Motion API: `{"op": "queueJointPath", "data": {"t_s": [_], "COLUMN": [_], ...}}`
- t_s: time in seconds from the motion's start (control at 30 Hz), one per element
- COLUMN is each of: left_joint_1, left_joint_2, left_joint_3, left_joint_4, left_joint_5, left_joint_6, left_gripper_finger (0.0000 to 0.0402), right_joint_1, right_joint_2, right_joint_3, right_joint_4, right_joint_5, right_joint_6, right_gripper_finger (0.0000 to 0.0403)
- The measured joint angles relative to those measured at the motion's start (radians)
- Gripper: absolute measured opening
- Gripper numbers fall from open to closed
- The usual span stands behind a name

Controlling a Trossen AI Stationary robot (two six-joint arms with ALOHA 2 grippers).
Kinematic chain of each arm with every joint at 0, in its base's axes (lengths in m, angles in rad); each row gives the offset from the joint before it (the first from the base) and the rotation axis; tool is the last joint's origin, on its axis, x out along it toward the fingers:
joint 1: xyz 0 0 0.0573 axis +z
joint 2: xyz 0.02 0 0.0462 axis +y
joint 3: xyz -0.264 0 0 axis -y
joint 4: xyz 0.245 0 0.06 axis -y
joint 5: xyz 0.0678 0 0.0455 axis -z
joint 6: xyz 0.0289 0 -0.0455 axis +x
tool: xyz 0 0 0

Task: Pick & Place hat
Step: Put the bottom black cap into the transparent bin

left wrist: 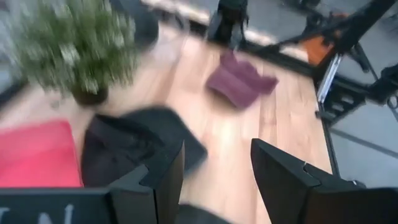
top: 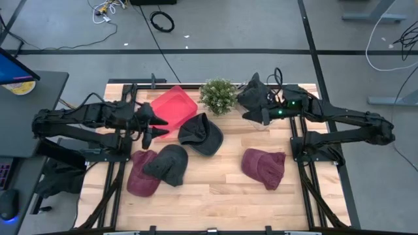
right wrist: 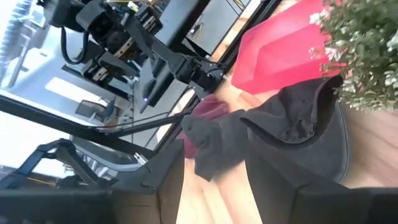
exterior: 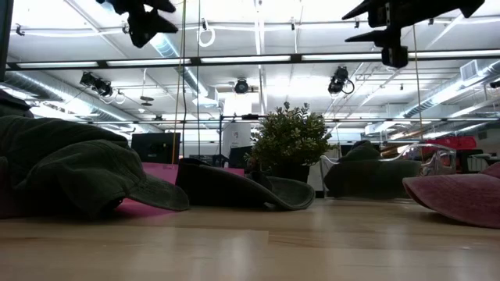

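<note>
My left end effector [top: 149, 127] raised off table [top: 222, 189], over red tray [top: 171, 108] edge, fingers spread, empty. My right end effector [top: 255, 111] raised beside plant [top: 218, 95], fingers spread, empty. Dark hat [top: 201, 134] on table between them, touching tray.

two matte black jointed arms with blocky angular fingers [left wrist: 283, 177], a green light [top: 281, 111] glowing on the right arm.

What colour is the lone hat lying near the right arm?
Maroon: the floppy fabric hat shows best in the high view.
</note>
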Motion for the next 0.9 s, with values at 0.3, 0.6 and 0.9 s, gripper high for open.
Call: {"op": "queueJointPath", "data": {"t_s": [0.3,0.6,0.9], "left_joint_1": [-0.054,-0.169,-0.238], "left_joint_2": [0.069,0.207,0.382], "left_joint_3": [0.0,0.0,0.0], "left_joint_4": [-0.233,-0.255,-0.264], "left_joint_5": [0.268,0.293,0.314], "left_joint_6": [-0.172,-0.166,-0.125], "left_gripper_finger": [0.019,0.0209,0.0306], "right_joint_1": [0.082,0.121,0.161], "right_joint_2": [0.048,0.111,0.14], "right_joint_3": [0.0,0.0,-0.001], "right_joint_4": [0.004,0.026,0.033], "right_joint_5": [0.015,0.042,0.042], "right_joint_6": [-0.034,-0.093,-0.124], "right_gripper_finger": [0.0169,0.0169,0.0169]}}
